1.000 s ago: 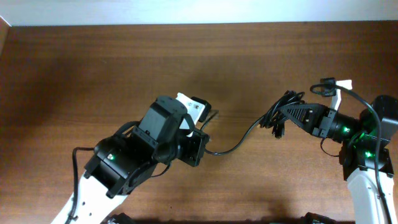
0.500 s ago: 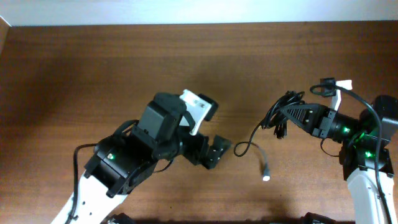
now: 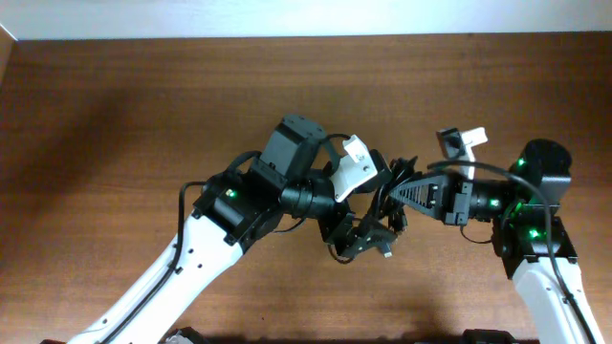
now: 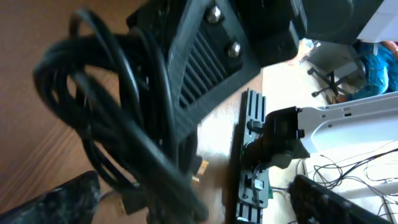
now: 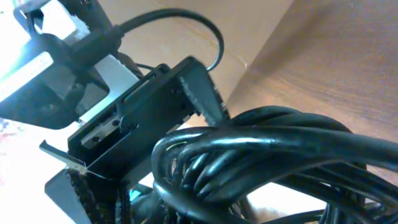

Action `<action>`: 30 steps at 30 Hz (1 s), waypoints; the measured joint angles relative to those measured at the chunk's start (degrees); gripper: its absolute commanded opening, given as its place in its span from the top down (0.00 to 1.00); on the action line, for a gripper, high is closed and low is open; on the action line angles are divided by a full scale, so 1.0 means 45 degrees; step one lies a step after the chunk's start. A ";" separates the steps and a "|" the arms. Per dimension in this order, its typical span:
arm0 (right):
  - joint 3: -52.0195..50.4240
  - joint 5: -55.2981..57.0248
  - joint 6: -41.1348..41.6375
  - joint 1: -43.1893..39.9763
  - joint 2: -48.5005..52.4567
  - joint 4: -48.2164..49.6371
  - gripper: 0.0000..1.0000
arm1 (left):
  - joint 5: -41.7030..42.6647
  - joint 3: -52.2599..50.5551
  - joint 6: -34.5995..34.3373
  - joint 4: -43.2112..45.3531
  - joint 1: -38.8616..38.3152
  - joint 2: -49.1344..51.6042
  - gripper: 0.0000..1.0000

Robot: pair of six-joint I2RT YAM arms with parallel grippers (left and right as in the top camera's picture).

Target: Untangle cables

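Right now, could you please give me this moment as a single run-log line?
step: untangle cables | right gripper: shut on cables | left gripper: open, close beside cables | cables: one bunched tangle, not yet separated

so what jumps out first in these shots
The knot of looped black cables, pinched in the right claw near the middle of the wooden table. The left claw sits open right beside it, so both arms crowd one spot.

dark brown wooden table (image 3: 124, 115), matte surface, faint grain
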 measured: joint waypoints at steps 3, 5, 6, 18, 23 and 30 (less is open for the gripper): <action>0.0000 0.0039 0.0000 0.0583 0.0000 -0.0005 0.96 | -0.0277 0.0000 0.0102 0.0019 0.0000 0.0000 0.65; 0.0000 0.0053 -0.0010 0.0665 0.0000 -0.0005 0.96 | -0.0525 0.0000 0.0155 0.0024 0.0000 0.0005 0.88; 0.0000 0.0185 -0.0010 0.0665 0.0000 0.0000 0.96 | -0.0680 0.0000 0.0189 -0.0029 0.0000 0.0005 1.00; 0.0000 0.0889 -0.0087 0.0675 0.0126 -0.0461 0.00 | -0.5722 -0.0005 -0.1870 0.0272 -0.0199 0.0044 1.00; 0.0000 0.1030 0.0015 0.0685 0.0117 -0.0525 0.00 | -0.7839 -0.0005 -0.1729 0.0816 -0.0010 0.0044 1.00; 0.0000 0.4007 0.3963 0.0685 0.0117 -0.0529 0.14 | -0.6630 -0.0005 0.3623 0.0097 0.0015 0.0044 1.00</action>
